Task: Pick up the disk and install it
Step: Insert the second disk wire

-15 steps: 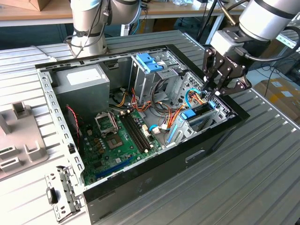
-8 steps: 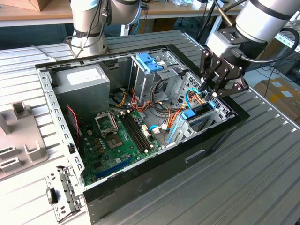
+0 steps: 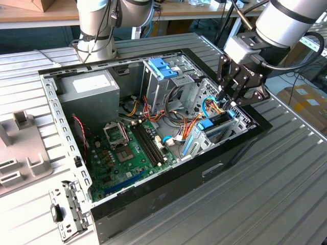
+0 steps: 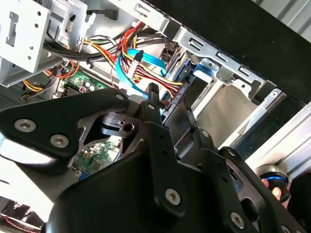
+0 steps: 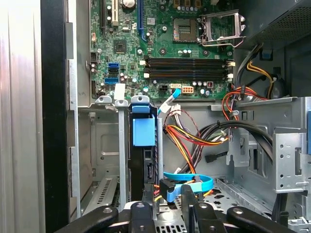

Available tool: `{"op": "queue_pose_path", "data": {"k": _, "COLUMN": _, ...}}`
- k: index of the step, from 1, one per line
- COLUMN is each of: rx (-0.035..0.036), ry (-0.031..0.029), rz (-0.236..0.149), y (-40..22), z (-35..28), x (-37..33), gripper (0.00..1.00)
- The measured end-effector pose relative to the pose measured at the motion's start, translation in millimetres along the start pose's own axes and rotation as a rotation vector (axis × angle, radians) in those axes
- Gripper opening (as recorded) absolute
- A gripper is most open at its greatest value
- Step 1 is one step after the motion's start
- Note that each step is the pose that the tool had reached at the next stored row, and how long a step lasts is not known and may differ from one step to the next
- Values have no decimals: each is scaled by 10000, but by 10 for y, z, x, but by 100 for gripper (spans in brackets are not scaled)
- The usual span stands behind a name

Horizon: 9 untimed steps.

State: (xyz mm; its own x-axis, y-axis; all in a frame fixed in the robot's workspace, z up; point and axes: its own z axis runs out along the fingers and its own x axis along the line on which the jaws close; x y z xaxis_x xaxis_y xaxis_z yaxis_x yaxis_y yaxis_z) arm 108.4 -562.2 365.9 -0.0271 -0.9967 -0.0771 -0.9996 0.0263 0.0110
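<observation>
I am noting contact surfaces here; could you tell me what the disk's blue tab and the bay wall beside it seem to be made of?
The blue tab on the disk looks like matte moulded plastic: uniform colour, soft edges. The bay wall looks like bare stamped sheet metal: grey, dull sheen, punched slots.

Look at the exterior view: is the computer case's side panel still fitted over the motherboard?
No: the computer case lies open, and the green motherboard is in plain sight with the gripper reaching inside.

The gripper's (image 3: 231,98) jaws are partly open. Just past the fingers, the disk (image 5: 144,160) stands edge-on in its bay, its label face hidden from us.
</observation>
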Motion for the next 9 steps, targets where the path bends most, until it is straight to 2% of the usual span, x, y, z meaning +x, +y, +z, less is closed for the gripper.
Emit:
{"op": "queue_pose_path", "data": {"k": 1, "rx": 0, "ry": 0, "rz": 0, "y": 0, "z": 0, "x": 0, "gripper": 35}}
{"op": "queue_pose_path", "data": {"k": 4, "rx": 0, "ry": 0, "rz": 0, "y": 0, "z": 0, "x": 0, "gripper": 16}}
{"op": "queue_pose_path", "data": {"k": 9, "rx": 0, "ry": 0, "rz": 0, "y": 0, "z": 1, "x": 0, "gripper": 16}}
